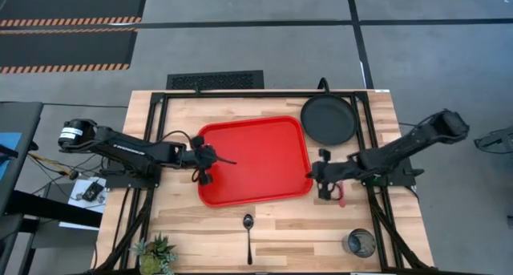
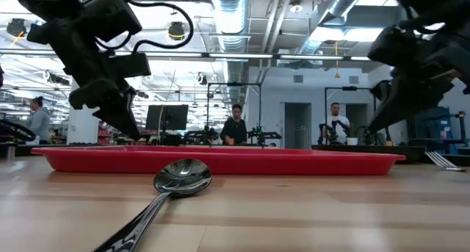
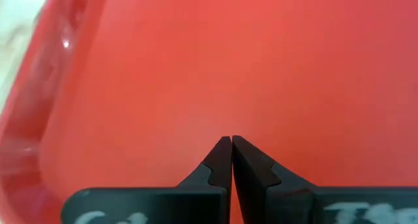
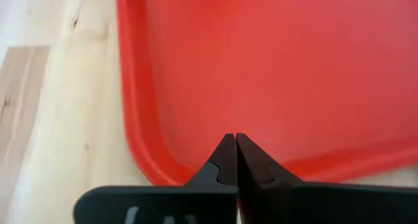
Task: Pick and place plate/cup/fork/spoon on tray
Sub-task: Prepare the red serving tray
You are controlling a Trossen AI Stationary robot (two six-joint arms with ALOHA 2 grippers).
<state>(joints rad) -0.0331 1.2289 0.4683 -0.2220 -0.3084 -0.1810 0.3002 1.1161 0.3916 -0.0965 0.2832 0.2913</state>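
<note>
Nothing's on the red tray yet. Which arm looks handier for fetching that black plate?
The right arm, probably. The plate sits off the tray's far right corner, nearer the right gripper, which hovers shut at the tray's right edge. The left gripper, also shut, hangs over the tray's left side.

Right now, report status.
Both grippers, left and right, shut, empty, over tray. Plate, spoon, cup off tray. Nothing blocking.

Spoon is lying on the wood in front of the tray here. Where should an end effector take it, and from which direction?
Probably the thin straight handle, mid-length, from straight above. The spoon lies flat on the table, bowl toward the tray and handle pointing away, so fingers should close across the handle's width. The rounded bowl gives poorer purchase. Both end effectors are shut now.
</note>
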